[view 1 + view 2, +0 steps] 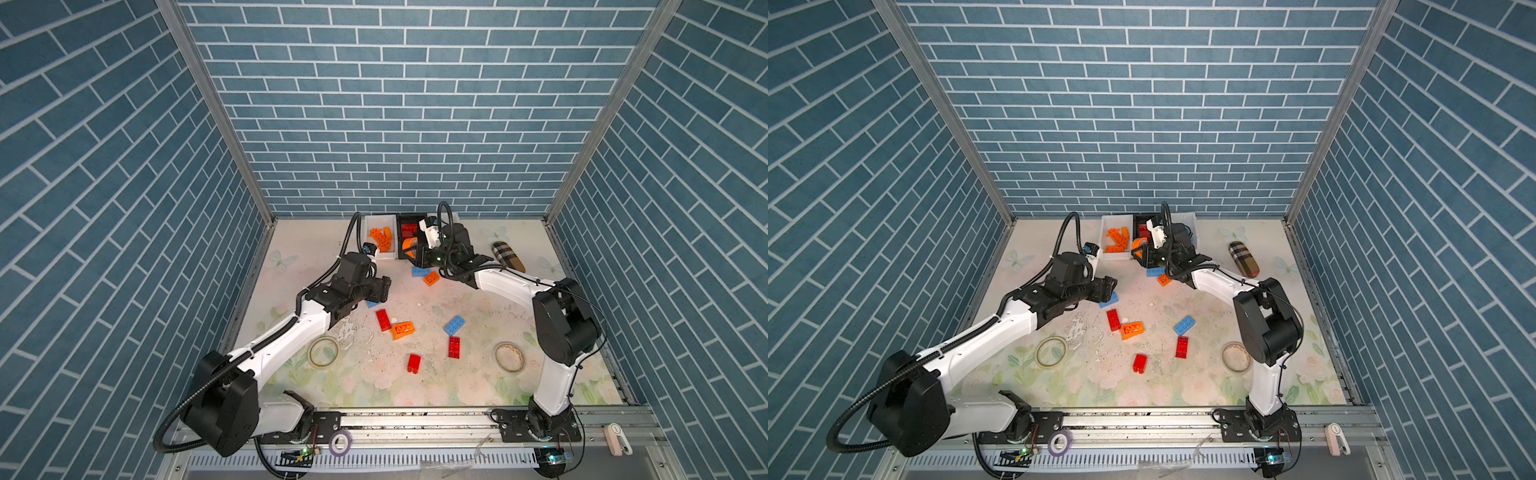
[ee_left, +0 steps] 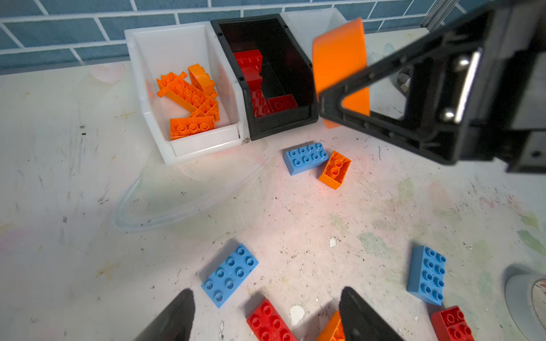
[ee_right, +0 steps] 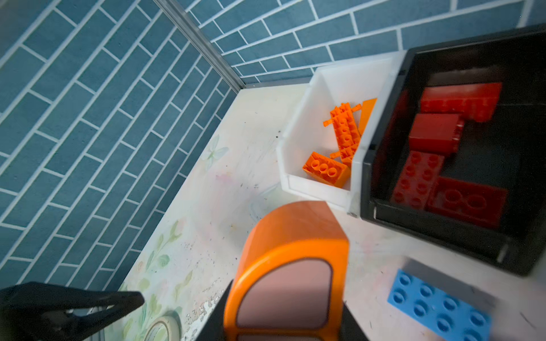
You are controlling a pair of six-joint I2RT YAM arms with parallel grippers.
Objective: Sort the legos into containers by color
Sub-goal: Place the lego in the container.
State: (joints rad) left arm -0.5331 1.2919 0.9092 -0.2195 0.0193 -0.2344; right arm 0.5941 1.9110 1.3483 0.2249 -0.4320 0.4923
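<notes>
orange legos [image 2: 192,100] in white bin [image 2: 204,144] | red legos [image 2: 282,103] in black bin [image 2: 280,127] | orange arch [image 2: 339,59] aloft

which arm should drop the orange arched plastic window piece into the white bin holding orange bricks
Right: the right gripper grips the orange arched piece near the white bin; the left gripper hangs open over loose bricks.

Light: bright, overhead; shadows soft. Top views: sharp, walls [image 1: 104,166] bowed at edges. Right wrist view: blue brick [image 3: 440,307] lower right smeared; black bin [image 3: 443,233] interior dim.
</notes>
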